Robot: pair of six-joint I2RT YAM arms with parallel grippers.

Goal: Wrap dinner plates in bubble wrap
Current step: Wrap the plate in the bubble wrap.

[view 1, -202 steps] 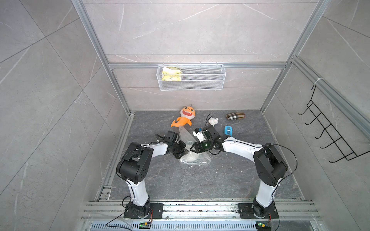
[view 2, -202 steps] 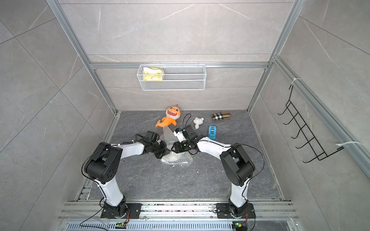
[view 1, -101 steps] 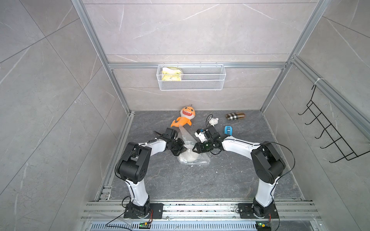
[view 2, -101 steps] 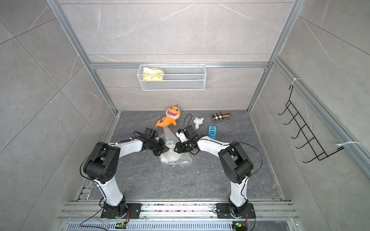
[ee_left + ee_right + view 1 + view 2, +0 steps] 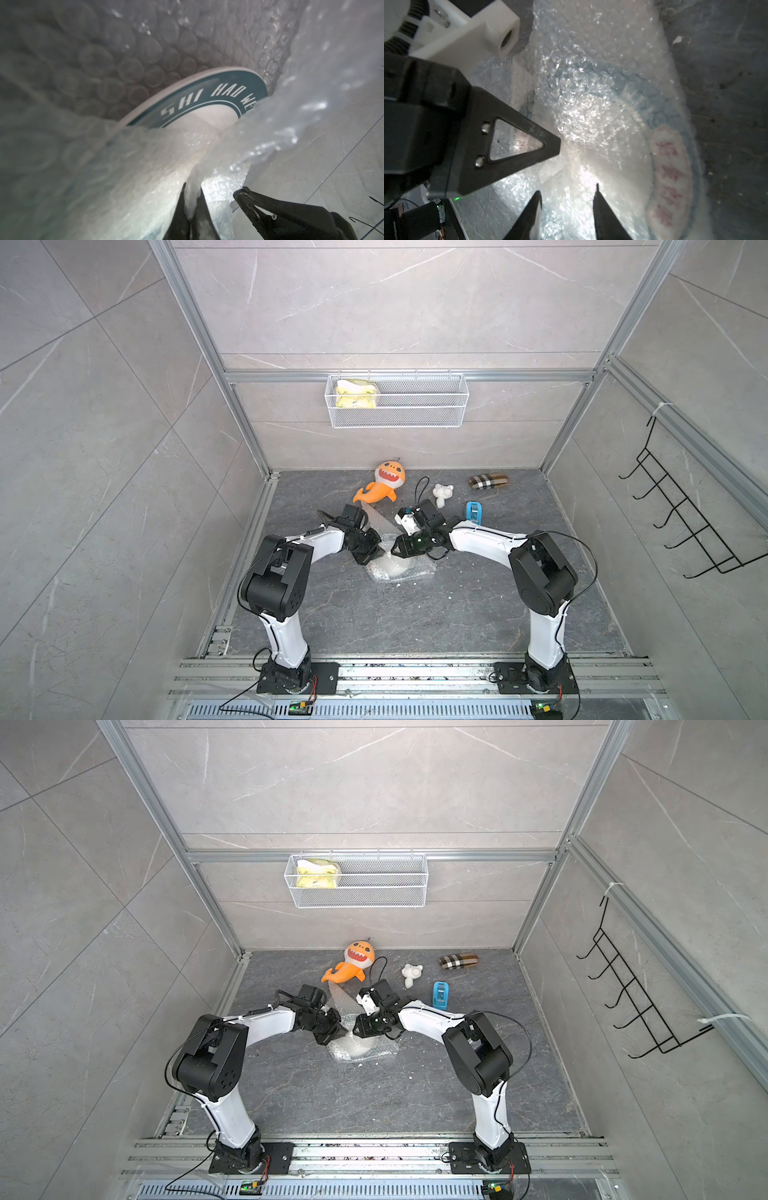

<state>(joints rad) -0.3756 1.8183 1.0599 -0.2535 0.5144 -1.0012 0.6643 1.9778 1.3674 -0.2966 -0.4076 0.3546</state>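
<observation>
Little differs from the views of the last second. Both grippers remain at the bundle in nearly the same places, and the bundle lies on the same patch of floor (image 5: pixel 415 614).

The left gripper (image 5: pixel 192 188) is pressed together on a bunched fold of the bubble wrap (image 5: pixel 401 570). The right gripper (image 5: pixel 568 189) hangs just over the wrap with its jaws spread and nothing between them, its tips close to the left one's.

The plate (image 5: pixel 207 91) lies inside the wrap in the middle of the floor, between the two arms and nearer the robot than the orange plush toy (image 5: pixel 384 485). It rests face up, with part of its lettered dark band uncovered. Being round, it has no long axis. In both top views the bundle runs longer front to back than from the robot's left to right.
</observation>
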